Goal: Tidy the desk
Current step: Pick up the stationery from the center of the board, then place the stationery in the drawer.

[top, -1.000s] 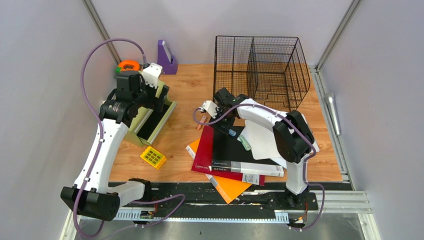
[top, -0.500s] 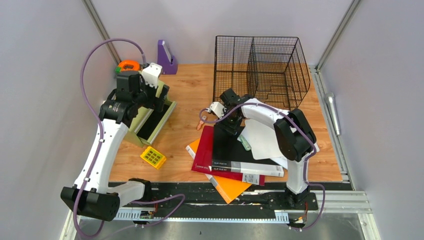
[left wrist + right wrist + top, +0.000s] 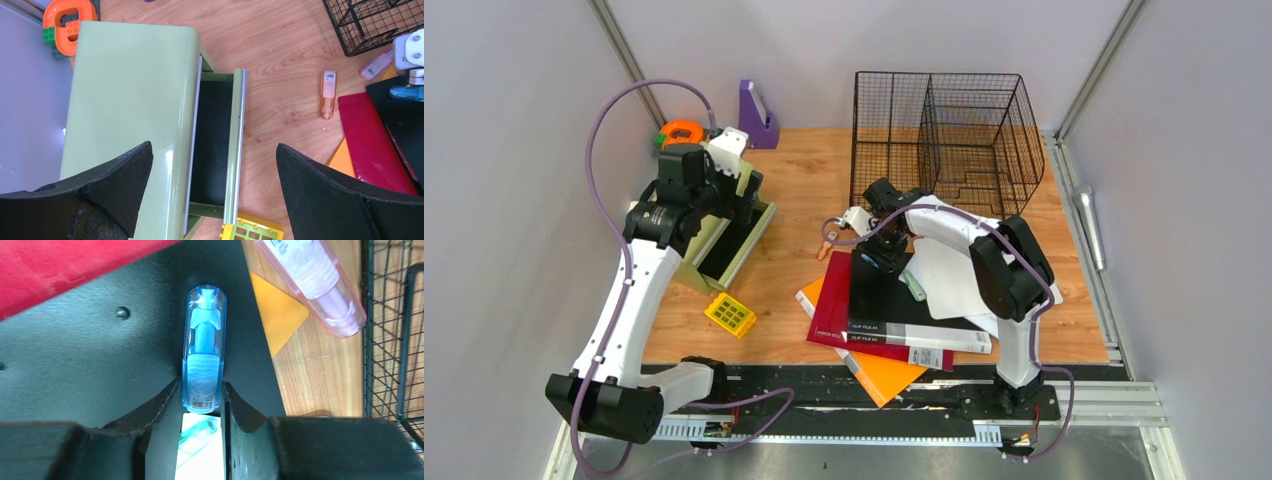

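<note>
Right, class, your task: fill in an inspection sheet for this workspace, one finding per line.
Surface: wood-grain desk, partly covered.
Job's things: blue tube over black folder, lifted or resting unclear; green drawer unit, drawer open.
Clutter: pink tube, orange tube, yellow block, orange ring toy, red folder, orange folder, white paper, wire basket, purple file holder.
Grippers: right gripper shut on blue tube; left gripper open above drawer unit.
Cables: purple cables along both arms.
Surroundings: grey walls, aluminium rails.

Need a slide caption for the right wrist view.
Right end effector closed on a blue translucent tube atop the black folder.
</note>
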### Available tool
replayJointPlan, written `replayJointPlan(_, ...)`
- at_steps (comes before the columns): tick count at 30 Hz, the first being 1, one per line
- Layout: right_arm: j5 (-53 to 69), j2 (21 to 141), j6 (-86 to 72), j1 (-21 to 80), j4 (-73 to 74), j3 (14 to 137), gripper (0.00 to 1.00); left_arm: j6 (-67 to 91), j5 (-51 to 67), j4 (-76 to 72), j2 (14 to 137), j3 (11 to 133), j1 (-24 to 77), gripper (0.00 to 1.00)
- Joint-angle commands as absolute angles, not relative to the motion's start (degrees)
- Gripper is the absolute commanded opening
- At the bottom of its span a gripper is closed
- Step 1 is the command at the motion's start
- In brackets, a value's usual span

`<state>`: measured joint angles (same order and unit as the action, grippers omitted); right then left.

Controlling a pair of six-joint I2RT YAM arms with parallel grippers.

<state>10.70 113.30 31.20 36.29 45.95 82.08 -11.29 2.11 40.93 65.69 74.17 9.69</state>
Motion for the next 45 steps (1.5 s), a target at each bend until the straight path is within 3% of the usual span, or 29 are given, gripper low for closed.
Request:
replayJointPlan(1, 15.25, 112.54, 31.66, 38.36, 49.47, 89.71, 0.03, -9.75, 2.05, 40.18, 64.74, 76.50, 9.58, 1.00)
replayJointPlan(8, 16.93, 117.25, 33.10, 44.74, 51.36, 107.70, 0.00, -6.06, -1.15, 42.63, 67.11, 83.42, 8.60, 1.00)
replayJointPlan(18, 13.77, 134.49, 38.86, 51.44, 48.22, 135.62, 0.02, 2.44, 3.26, 44.68, 68.97, 91.62, -2.06, 1.00)
replayJointPlan(25, 8.92, 136.25, 50.01, 54.52, 36.27, 132.96, 0.05, 2.74, 4.16, 44.25, 68.16, 90.85, -4.26, 1.00)
replayJointPlan(45, 4.28, 138.80, 73.33, 58.58, 20.37, 125.45, 0.14, 1.96, 5.49, 43.07, 67.21, 87.80, -6.36, 1.00)
